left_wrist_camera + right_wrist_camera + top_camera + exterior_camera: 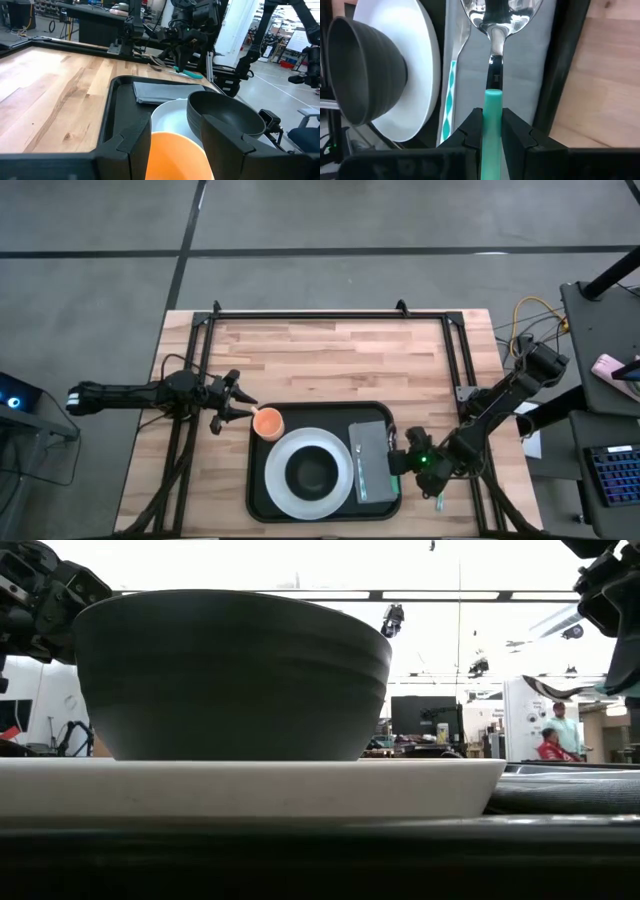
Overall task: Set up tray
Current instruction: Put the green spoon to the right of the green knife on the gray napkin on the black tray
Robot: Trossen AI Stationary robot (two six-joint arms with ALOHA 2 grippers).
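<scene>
The black tray (262, 480) lies at the table's near middle. On it stand a white plate (283, 490) with a dark bowl (312, 470) on top, an orange cup (268, 422) in its far left corner, and a grey napkin (375, 448) along its right side. A teal-handled utensil (451, 95) lies on the napkin's left edge. My right gripper (493, 131) hangs over the napkin's right part, shut on a spoon (495, 20). My left gripper (243, 410) stands open just left of the cup, a finger showing on either side of it in the left wrist view. My right gripper pinches the spoon's teal handle (493, 107) between its two fingers, and the handle's free end (437, 502) sticks out behind the gripper. The fingers slant down from the table's near right and lie across the spoon. Its metal bowl points ahead, above the napkin.
Black frame rails (330, 315) run along the table's far, left and right sides. Bare wood (330, 360) lies between the tray and the far rail. People (560, 735) show in the room beyond the table.
</scene>
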